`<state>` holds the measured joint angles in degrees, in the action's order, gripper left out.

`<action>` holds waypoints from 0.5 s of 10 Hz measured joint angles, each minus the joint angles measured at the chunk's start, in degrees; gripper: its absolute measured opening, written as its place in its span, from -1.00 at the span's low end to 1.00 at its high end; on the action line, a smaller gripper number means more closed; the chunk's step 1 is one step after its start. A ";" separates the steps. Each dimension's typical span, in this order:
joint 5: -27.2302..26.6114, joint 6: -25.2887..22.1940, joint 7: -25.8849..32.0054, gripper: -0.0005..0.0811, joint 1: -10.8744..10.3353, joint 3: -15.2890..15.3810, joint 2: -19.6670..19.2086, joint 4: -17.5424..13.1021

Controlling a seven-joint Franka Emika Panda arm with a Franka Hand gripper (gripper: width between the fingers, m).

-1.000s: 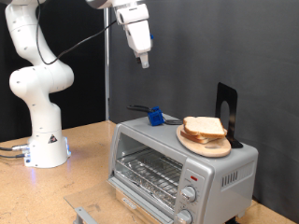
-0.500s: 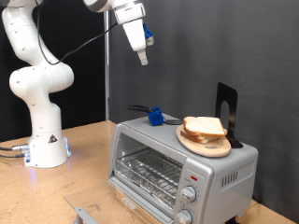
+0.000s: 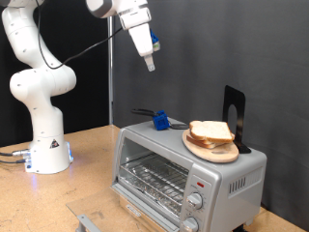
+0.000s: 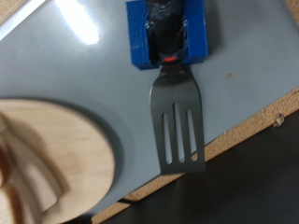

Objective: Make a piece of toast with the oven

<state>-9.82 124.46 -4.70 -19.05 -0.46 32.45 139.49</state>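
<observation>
The slices of toast [image 3: 210, 130] lie on a round wooden plate [image 3: 207, 149] on top of the silver oven [image 3: 154, 155], whose glass door is folded down in front of the wire rack. My gripper [image 3: 150, 66] hangs high above the oven's left end, pointing down. Its fingers are open with nothing between them. A metal spatula [image 4: 177, 121] with a blue handle [image 4: 168, 33] lies on the oven top [image 4: 84, 65] straight below the hand. The plate [image 4: 56, 159] shows beside it in the wrist view. My fingers do not show in the wrist view.
A black upright stand [image 3: 235, 114] sits behind the plate on the oven. The spatula's blue handle [image 3: 160, 120] is at the oven's back left corner. The white robot base [image 3: 46, 145] stands at the exterior view's left. The oven's open door [image 3: 87, 222] lies over the wooden table.
The hand has shifted a little sideways and tilted slightly above the oven. The toast, plate and spatula have not moved.
</observation>
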 joint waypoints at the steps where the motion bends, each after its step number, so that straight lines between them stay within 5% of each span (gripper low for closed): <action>1: 0.00 0.07 0.00 0.99 -0.01 0.23 -0.45 0.75; 5: -0.02 6.10 0.14 0.99 -0.43 1.54 -2.56 4.62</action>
<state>-9.84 130.56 -4.56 -19.47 1.08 29.90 144.12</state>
